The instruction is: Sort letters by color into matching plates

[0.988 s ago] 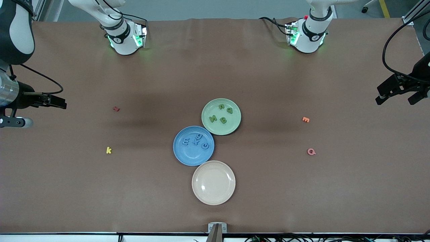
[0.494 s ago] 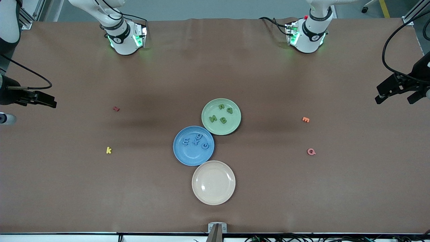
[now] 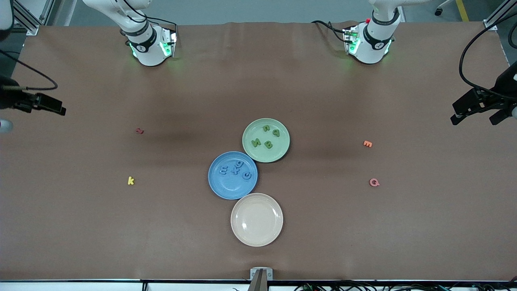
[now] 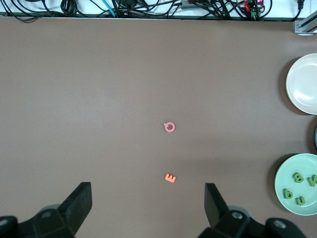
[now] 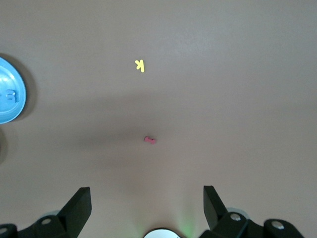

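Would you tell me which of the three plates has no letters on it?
The cream plate, nearest the front camera; the blue plate and green plate each hold four letters.

yellow k (image 3: 130, 180), pink Q (image 3: 374, 182), orange E (image 3: 367, 143)

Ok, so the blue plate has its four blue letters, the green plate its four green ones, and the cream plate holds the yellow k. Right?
Not quite. The front view shows the cream plate holding nothing; the yellow k lies on the table toward the right arm's end. The blue plate does hold four blue letters, and the green plate four green letters.
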